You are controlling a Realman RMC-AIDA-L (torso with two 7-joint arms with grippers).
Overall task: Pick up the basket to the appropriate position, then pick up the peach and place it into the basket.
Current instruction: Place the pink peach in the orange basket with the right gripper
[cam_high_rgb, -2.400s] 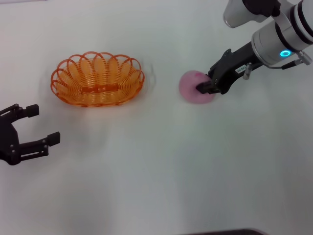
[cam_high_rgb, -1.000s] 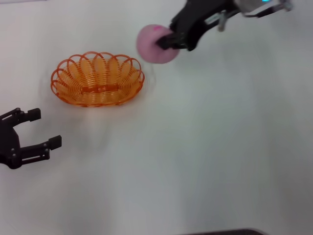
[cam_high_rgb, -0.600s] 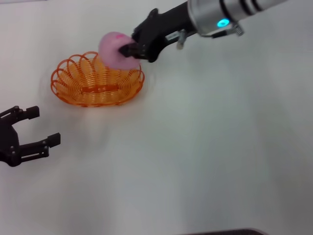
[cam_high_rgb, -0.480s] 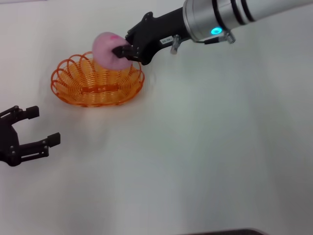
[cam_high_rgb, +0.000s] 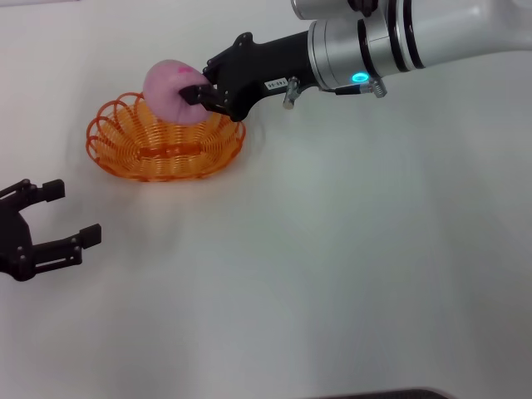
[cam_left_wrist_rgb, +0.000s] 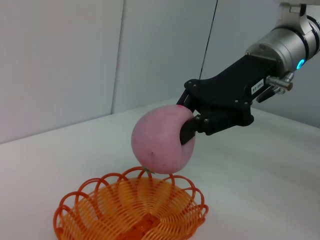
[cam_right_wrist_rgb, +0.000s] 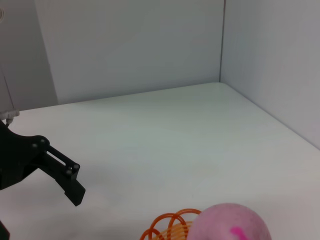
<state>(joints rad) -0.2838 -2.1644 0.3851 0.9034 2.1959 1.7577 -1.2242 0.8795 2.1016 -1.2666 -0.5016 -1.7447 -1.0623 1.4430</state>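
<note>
While pinched by the right tool, round matte pink peach, over orange wire-weave basket, left tool spread, parked.

- right arm: silver-grey cylinder with dark bands and a glowing cyan ring light
- right gripper: matte black, white label on its housing, metal fitting beside the label
- left gripper: black, blocky fingers with small screws

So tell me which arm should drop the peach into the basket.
The right. Its claw is shut on the peach, held above the basket; the left claw sits open and apart from it.
</note>
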